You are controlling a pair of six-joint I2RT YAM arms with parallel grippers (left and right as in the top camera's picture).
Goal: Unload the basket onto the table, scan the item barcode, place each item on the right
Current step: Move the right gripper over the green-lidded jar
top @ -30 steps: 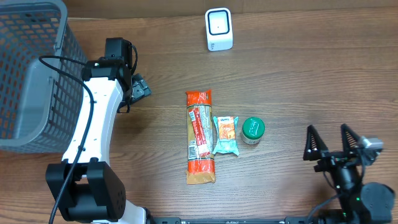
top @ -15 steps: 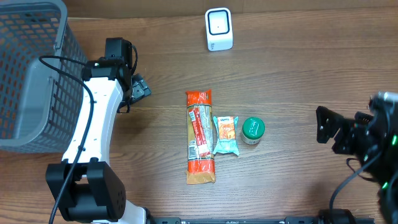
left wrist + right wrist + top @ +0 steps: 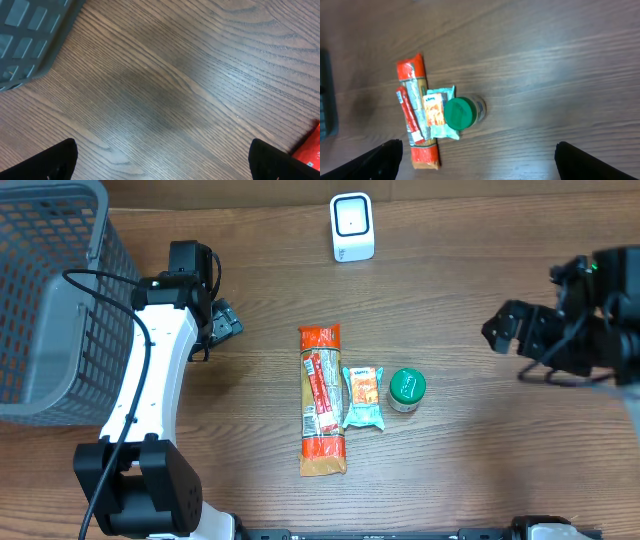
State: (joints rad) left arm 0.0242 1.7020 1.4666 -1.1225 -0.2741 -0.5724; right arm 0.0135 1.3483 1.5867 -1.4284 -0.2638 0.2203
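Observation:
Three items lie mid-table: a long orange-red pasta pack (image 3: 322, 402), a small teal snack packet (image 3: 363, 397) and a green-lidded jar (image 3: 407, 389). The white barcode scanner (image 3: 352, 227) stands at the back. My right gripper (image 3: 510, 338) hovers open and empty, well right of the jar. Its wrist view shows the pack (image 3: 415, 112), packet (image 3: 436, 110) and jar (image 3: 461, 113) ahead of the gripper (image 3: 480, 162). My left gripper (image 3: 224, 322) stands open over bare wood left of the pack. Nothing is between its fingertips (image 3: 55, 161), and a red corner of the pack (image 3: 311, 150) shows at the right.
A grey mesh basket (image 3: 50, 300) fills the back left corner, and its edge (image 3: 30, 35) lies close to the left gripper. The left arm (image 3: 150, 390) stretches along the left side. Bare wood lies between the items and the scanner.
The right arm has swung up from the front right corner toward the back, and its gripper now points left at the items. The left arm and the items have not moved.

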